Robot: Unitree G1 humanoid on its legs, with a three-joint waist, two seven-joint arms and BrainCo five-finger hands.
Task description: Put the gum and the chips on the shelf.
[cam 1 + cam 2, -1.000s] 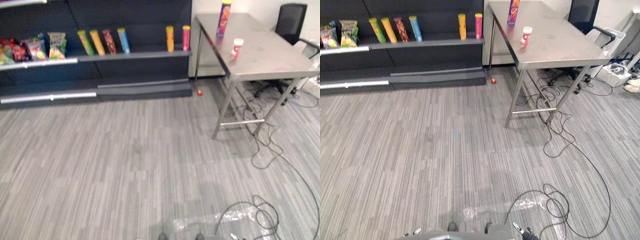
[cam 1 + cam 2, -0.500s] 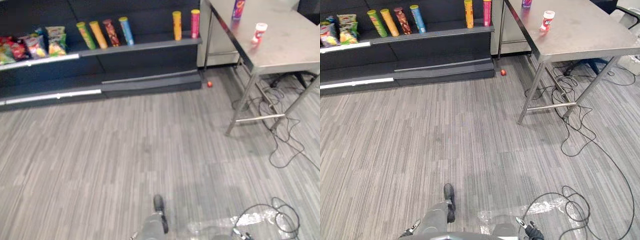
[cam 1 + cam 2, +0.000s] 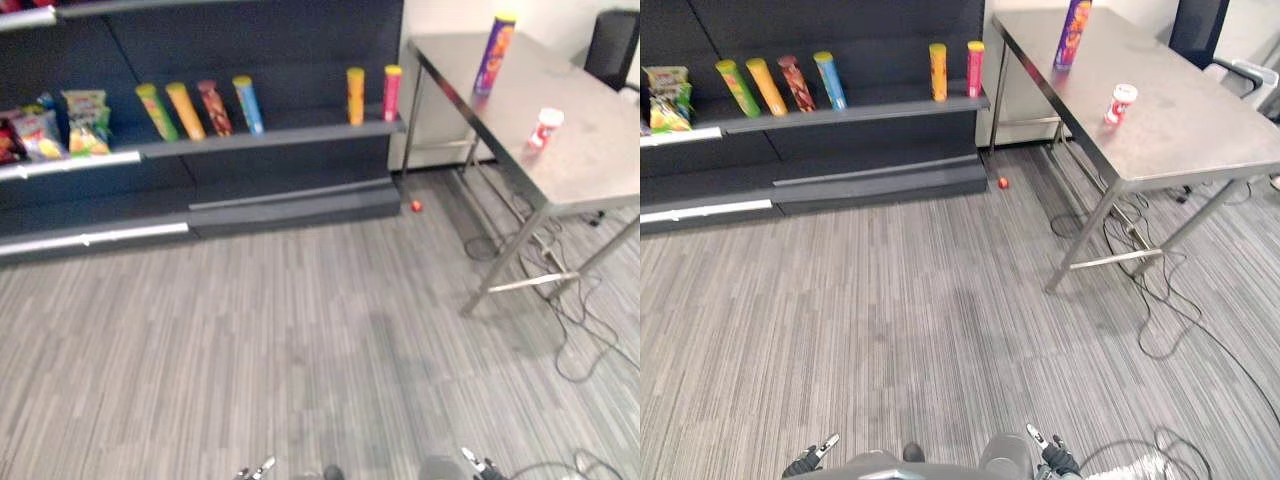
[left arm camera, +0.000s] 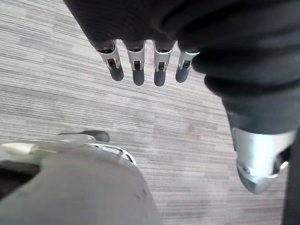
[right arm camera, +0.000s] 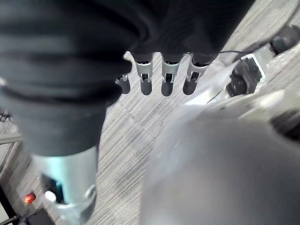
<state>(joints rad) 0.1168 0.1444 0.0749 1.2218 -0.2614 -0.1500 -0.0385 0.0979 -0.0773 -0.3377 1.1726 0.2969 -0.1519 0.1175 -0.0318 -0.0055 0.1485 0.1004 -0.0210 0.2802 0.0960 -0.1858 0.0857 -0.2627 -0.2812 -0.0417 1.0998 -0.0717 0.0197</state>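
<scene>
Our left hand (image 4: 138, 65) and right hand (image 5: 167, 77) hang over the floor (image 3: 890, 330), fingers straight and empty, while the chips (image 3: 1073, 33) and gum (image 3: 1120, 103) stand on the desk (image 3: 1185, 125) beside the shelf (image 3: 855, 110).

We have the shelf (image 3: 880, 110) ahead-left, tubes (image 3: 828, 80) in a row on it, bags (image 3: 670, 97) at its left end | desk (image 3: 1180, 125) to its right, chips can (image 3: 1073, 34) at its far end, gum (image 3: 1120, 103) nearer us | ball (image 3: 1003, 183) on the floor (image 3: 890, 330) between them | cables (image 3: 1150, 300) under desk
</scene>
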